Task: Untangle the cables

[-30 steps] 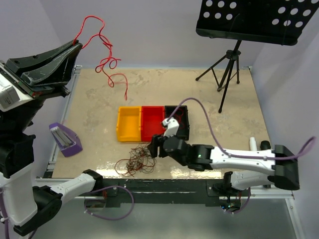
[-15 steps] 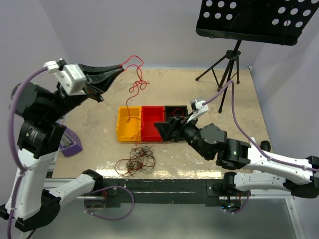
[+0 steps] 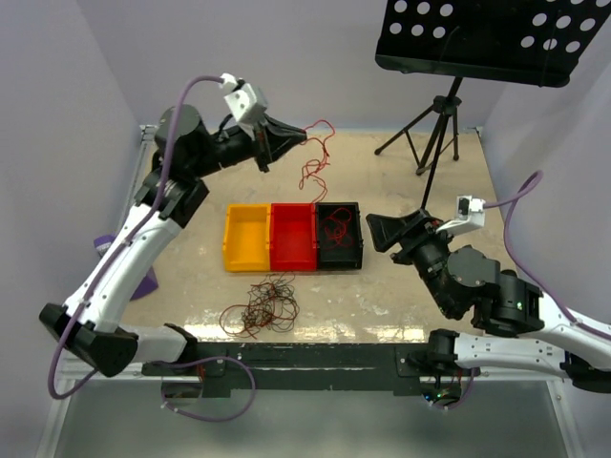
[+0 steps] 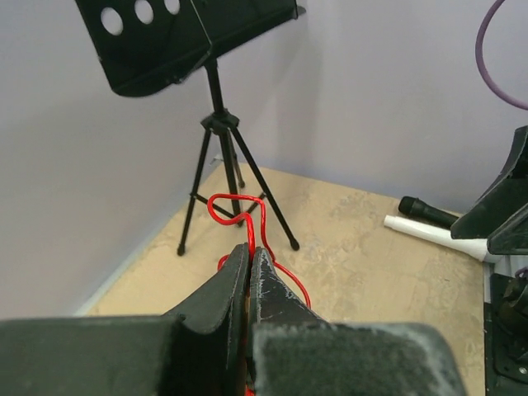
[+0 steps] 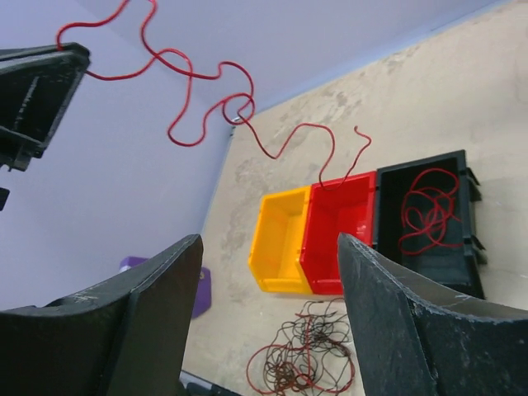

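A thin red cable [image 3: 315,164], judged light and springy, is pinched by one end in the clenched left tool [image 3: 302,136] above the desk [image 3: 196,277]. The right tool [image 3: 380,232] is spread, empty. A red coil [image 3: 334,227] is seen in the black bin [image 3: 359,239]; the red bin [image 3: 291,239] and yellow bin [image 3: 246,239] look empty. The tangle [image 3: 263,307] is heaped just before them, best taken by loose ends.

Left arm [image 3: 129,258] stands up from the table's near left corner, elbow high, reaching rightward above the far edge. Left gripper [image 3: 298,135] has its jaws pressed together on a thin red cable [image 3: 315,170]. Right arm [image 3: 477,286] is folded over the near right corner, right gripper [image 3: 374,234] pointing left, jaws spread wide, holding nothing
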Motion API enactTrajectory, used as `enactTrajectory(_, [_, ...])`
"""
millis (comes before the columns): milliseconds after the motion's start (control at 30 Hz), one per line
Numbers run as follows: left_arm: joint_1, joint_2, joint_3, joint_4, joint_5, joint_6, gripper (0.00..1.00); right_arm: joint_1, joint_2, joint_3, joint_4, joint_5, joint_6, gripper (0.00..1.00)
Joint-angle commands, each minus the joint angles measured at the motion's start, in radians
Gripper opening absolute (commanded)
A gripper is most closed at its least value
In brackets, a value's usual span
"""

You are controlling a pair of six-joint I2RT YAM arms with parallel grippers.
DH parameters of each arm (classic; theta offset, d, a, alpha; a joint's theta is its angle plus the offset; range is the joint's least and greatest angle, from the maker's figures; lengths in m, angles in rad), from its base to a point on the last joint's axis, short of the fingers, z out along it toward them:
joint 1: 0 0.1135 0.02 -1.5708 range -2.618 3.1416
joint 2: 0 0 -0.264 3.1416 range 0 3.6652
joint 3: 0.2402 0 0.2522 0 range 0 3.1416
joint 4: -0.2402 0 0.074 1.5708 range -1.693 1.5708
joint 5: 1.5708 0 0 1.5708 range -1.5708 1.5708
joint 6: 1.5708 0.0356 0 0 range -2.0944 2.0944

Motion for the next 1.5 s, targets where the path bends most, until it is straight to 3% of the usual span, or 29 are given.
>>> enactTrajectory(0, [-0.049, 0.079, 0.055, 0.050, 0.015, -0.014, 0.00, 0.002, 0.023, 0.051, -0.148, 0.104, 0.126, 0.70])
enactTrajectory(533, [-0.120, 0.219, 0.083, 0.043, -0.007, 0.012, 0.00, 0.002, 0.007, 0.025, -0.171, 0.155, 0.161, 0.71])
enactTrajectory(967, [-0.140, 0.271, -0.198, -0.010, -0.192, 0.121, 0.00, 0.002, -0.021, 0.006, -0.200, 0.160, 0.207, 0.71])
enactTrajectory(1267, [-0.169, 0.510, -0.042, -0.128, -0.231, 0.153, 0.00, 0.002, -0.015, 0.005, -0.226, 0.171, 0.227, 0.71])
enactTrajectory(1467, [-0.220, 0.537, -0.078, -0.079, -0.271, 0.132, 0.00, 0.003, -0.024, -0.006, -0.238, 0.178, 0.232, 0.72])
